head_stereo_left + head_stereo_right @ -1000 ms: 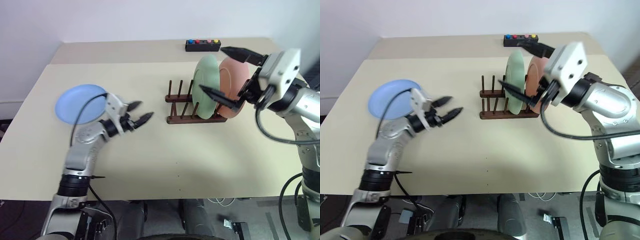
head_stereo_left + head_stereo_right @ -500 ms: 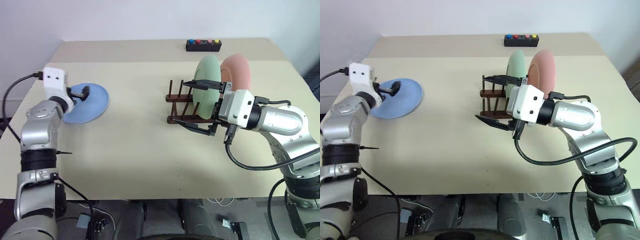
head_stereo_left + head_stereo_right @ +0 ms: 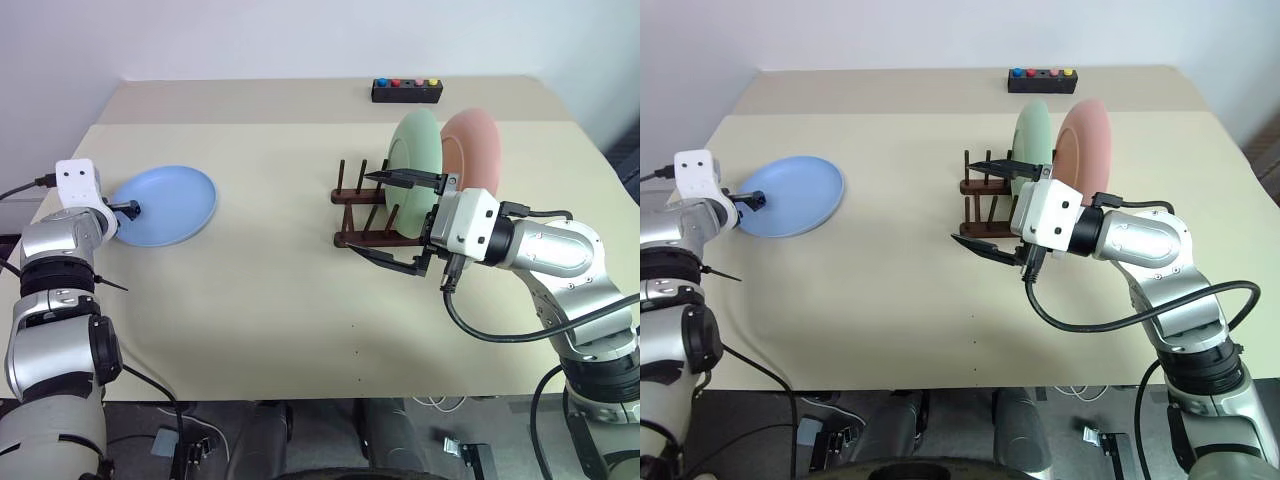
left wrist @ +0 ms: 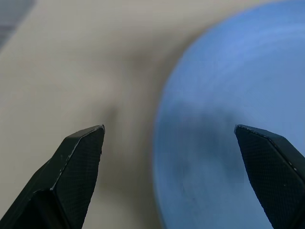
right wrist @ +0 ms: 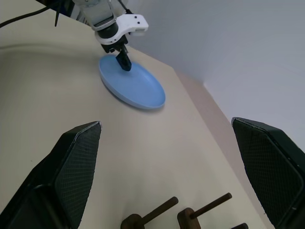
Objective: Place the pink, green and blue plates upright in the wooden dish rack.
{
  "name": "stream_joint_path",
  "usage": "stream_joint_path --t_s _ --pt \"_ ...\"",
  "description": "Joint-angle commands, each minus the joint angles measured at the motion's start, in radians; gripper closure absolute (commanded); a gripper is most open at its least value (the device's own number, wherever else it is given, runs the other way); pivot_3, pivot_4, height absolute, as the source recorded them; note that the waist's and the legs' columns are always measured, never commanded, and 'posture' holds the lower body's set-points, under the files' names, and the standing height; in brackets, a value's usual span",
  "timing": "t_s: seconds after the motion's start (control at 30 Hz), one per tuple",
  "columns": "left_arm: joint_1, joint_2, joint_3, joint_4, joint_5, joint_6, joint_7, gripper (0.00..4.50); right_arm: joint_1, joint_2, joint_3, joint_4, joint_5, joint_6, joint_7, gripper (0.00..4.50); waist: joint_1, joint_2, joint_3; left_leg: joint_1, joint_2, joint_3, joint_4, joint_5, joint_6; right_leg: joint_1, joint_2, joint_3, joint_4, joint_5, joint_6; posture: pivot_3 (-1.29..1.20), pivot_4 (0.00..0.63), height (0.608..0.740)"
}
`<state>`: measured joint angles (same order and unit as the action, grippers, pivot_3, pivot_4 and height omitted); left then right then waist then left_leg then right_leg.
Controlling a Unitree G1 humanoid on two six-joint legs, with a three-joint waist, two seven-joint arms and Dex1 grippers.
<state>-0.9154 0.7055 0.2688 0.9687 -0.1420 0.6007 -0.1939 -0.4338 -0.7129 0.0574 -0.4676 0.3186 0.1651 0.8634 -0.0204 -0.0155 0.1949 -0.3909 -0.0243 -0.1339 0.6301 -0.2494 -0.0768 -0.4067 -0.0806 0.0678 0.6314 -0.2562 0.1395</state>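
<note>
Left wrist view has the two black fingers of the left gripper (image 4: 169, 143) spread wide, one over bare tan tabletop (image 4: 71, 62), the other over the round light-blue plate (image 4: 228, 119), so the plate's rim lies between them. The head views add the rest: that plate lies flat near the table's left edge, with the left gripper at its left rim and the left forearm raised, pointing forward and downward. Well apart to the right stands the dark brown wooden dish rack with thin upright pegs (image 3: 360, 215), holding the pale green plate (image 3: 415, 165) and the pink plate (image 3: 472, 150) upright at its right end. The right gripper (image 3: 390, 220) hangs level just in front of the rack, fingers wide, holding nothing, pointing left.
</note>
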Motion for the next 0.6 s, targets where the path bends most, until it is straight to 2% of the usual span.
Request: stream_joint_path --t_s 0.03,0.13,0.33,0.37,0.6 --pt "-0.035 0.006 0.021 0.026 -0.014 -0.01 -0.013 0.26 -0.002 0.009 -0.022 -0.029 -0.003 -0.019 -0.009 0.0 0.001 0.0 0.0 0.0 0.0 0.0 0.0 0.0 0.0 0.0 0.0 0.0 0.0 0.0 0.0 0.0 0.15 0.74" --pt "-0.032 -0.002 0.065 0.023 -0.046 -0.03 0.02 1.25 -0.001 0.007 -0.027 -0.023 -0.008 -0.024 -0.011 0.0 0.001 0.0 0.0 0.0 0.0 0.0 0.0 0.0 0.0 0.0 0.0 0.0 0.0 0.0 0.0 0.0 0.15 0.74" --pt "-0.019 -0.021 0.091 -0.028 -0.073 -0.027 0.031 4.21 0.003 0.005 -0.031 -0.014 -0.017 -0.026 -0.013 0.0 0.001 0.0 0.0 0.0 0.0 0.0 0.0 0.0 0.0 0.0 0.0 0.0 0.001 0.0 0.0 0.0 0.15 0.74" --pt "-0.015 -0.025 0.096 -0.043 -0.079 -0.026 0.033 4.42 0.003 0.006 -0.032 -0.013 -0.019 -0.026 -0.012 0.0 0.003 0.0 0.0 0.0 0.0 0.0 0.001 0.0 0.0 0.0 0.0 0.0 0.001 0.0 0.0 0.0 0.15 0.74" --pt "0.073 -0.156 0.118 -0.468 -0.185 -0.058 -0.033 4.42 -0.017 0.011 -0.024 0.019 -0.06 -0.032 -0.033 0.0 0.007 -0.002 0.0 -0.001 0.0 0.0 0.001 0.001 -0.002 0.001 -0.001 0.0 0.001 0.0 0.0 0.0 0.15 0.74"
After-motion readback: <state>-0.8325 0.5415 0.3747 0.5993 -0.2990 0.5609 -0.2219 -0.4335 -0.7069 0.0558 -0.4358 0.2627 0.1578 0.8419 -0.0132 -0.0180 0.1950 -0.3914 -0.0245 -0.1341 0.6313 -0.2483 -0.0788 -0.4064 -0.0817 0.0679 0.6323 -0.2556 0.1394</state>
